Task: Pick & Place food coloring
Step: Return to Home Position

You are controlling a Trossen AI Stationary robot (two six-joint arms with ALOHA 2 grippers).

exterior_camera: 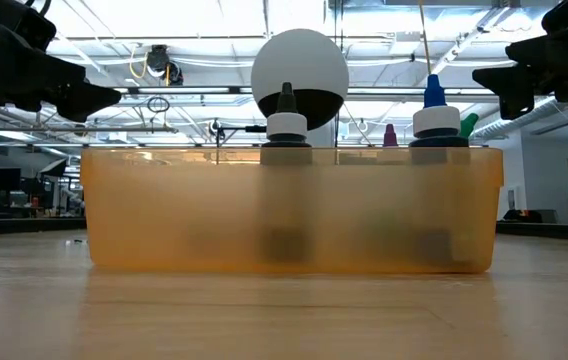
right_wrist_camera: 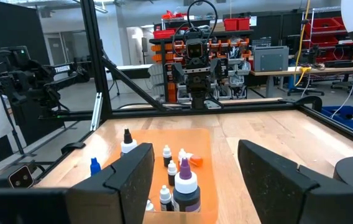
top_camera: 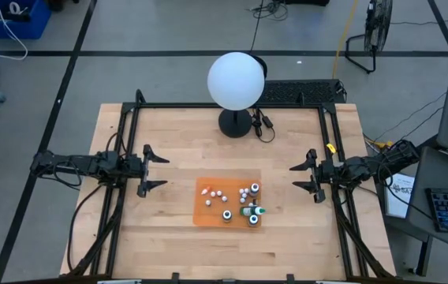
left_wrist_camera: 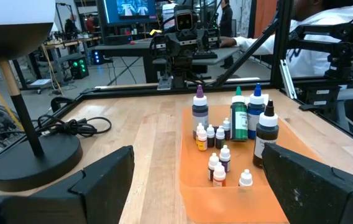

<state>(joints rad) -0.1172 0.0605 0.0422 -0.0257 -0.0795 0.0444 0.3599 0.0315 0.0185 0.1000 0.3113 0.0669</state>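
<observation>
The food coloring bottles [top_camera: 241,201] stand on their bases in a high-walled orange tray [top_camera: 208,211] at the table's middle. In the left wrist view, three taller bottles with purple, green and blue tips [left_wrist_camera: 238,118] and a dark one [left_wrist_camera: 267,134] stand behind several small bottles [left_wrist_camera: 217,165]. The low view shows only four caps [exterior_camera: 286,120] above the tray's wall [exterior_camera: 184,210]. My left gripper [top_camera: 157,171] hovers open to the left of the tray, level with it. My right gripper [top_camera: 304,178] hovers open to the tray's right. Both point at the tray.
A white globe lamp [top_camera: 236,80] stands on its dark base [top_camera: 235,124] near the far edge, with a coiled cord [top_camera: 263,124] beside it. A black frame [top_camera: 224,106] borders the far and side edges. Bare wood [top_camera: 177,142] lies between each gripper and the tray.
</observation>
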